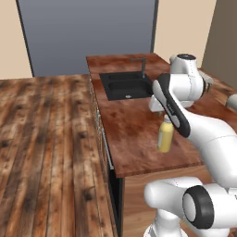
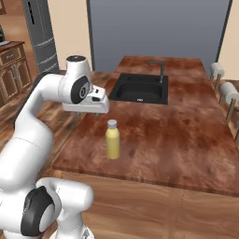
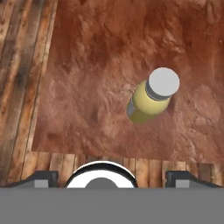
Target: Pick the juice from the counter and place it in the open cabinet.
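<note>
The pincer (image 2: 97, 112) hangs above the counter (image 2: 186, 135), pointing down, with nothing between its fingers. In the hand view its two dark fingertips (image 3: 41, 178) sit far apart at the bottom corners, so it is released and spread wide.

The juice (image 2: 112, 140) stands upright on the counter, below the pincer and a little off to one side of it, apart from it. From the hand camera the juice (image 3: 151, 96) appears up and to the right of the midpoint between the fingertips, its pale cap towards the lens (the yellow body shows beneath the cap, leaning away in perspective). The bottle stands near the counter's front edge, and the plank floor (image 3: 22, 65) runs along the counter's side.

In the left base view the juice (image 1: 165, 138) is fully visible beside the arm's forearm, which passes to the right of it. Beyond the pincer, farther along the counter (image 1: 134, 134), lie the black sink (image 1: 125, 85) and its dark faucet (image 1: 142, 65).
</note>
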Controlling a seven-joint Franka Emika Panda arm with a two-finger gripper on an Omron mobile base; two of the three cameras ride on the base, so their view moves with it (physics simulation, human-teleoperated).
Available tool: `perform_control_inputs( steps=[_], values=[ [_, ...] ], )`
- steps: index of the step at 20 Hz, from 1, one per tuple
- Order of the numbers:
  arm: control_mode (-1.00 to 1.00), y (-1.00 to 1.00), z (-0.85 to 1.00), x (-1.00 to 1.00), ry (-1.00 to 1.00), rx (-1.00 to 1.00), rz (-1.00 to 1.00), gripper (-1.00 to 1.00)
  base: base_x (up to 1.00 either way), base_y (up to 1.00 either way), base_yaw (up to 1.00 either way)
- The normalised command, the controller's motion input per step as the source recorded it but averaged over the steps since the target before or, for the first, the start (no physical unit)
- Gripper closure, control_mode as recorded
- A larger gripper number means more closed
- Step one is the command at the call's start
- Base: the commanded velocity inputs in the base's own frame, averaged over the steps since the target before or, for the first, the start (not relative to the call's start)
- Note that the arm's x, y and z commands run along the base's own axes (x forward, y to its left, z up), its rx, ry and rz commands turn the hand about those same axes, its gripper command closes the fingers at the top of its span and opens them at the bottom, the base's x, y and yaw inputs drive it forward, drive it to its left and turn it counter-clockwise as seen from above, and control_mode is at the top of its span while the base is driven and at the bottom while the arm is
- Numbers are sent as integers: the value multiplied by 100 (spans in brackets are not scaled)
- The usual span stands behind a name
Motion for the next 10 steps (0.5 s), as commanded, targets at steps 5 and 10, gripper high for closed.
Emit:
perform_control_inputs(
  steps=[5, 10],
  values=[
    [-100, -40, -1, 0, -11, 1, 10, -100, 0, 0, 0],
    [-100, -33, -5, -8, -15, 0, 10, -100, 0, 0, 0]
  ],
)
